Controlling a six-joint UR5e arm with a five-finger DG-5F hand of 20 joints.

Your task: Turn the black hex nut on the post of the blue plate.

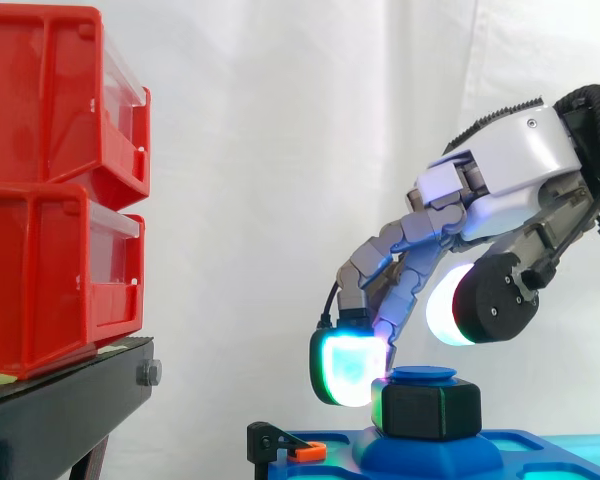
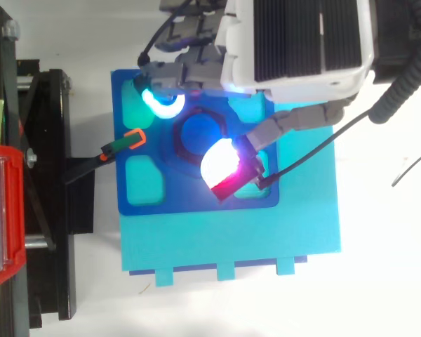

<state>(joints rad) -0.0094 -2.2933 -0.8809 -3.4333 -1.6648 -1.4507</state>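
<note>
Nut [image 1: 427, 408] sits on the post [image 1: 425, 375], whose blue cap shows just above it, at the middle of the plate [image 2: 196, 200]. Post axis is vertical, so the turn runs about an upright line.

The hand [image 1: 520, 170] comes in from the right in the side view. Nut lies below the palm, toward the fingertips.

The hand is loosely curled and not clamped:
- The cyan fingertip [image 1: 346, 366] hangs at the nut's left face, touching or just beside it.
- The thumb pad [image 1: 446, 305] rides higher than the nut.
- From above, the two pads sit on opposite sides of the nut.

My read: the thumb must drop to the nut's flat before any twist bites.

For room, an orange clip [image 1: 307, 452] sits low at the plate's left edge, near the cyan pad. The bins [image 1: 40, 200] and stand [image 1: 70, 400] are well apart to the left. Space above is open.
</note>
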